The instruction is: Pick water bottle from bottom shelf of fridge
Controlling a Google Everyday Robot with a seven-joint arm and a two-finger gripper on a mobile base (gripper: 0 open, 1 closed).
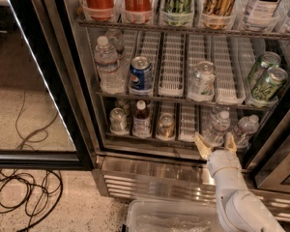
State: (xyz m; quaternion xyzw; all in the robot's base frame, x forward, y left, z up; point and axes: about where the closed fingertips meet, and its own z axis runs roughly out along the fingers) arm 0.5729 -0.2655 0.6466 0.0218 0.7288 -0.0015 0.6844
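Observation:
The fridge stands open, its vented steel base below. On the bottom shelf, toward the right, a small clear water bottle with a white cap stands upright. A second similar bottle leans just right of it. My gripper is at the shelf's front edge, directly in front of the first bottle and a little below it. Its tan fingers are spread open, empty, not touching the bottle. The white arm rises from the lower right.
The bottom shelf also holds a silver can, a brown-drink bottle and another can. The middle shelf holds a taller bottle and cans. The glass door stands open at left. Cables lie on the floor. A clear bin sits below.

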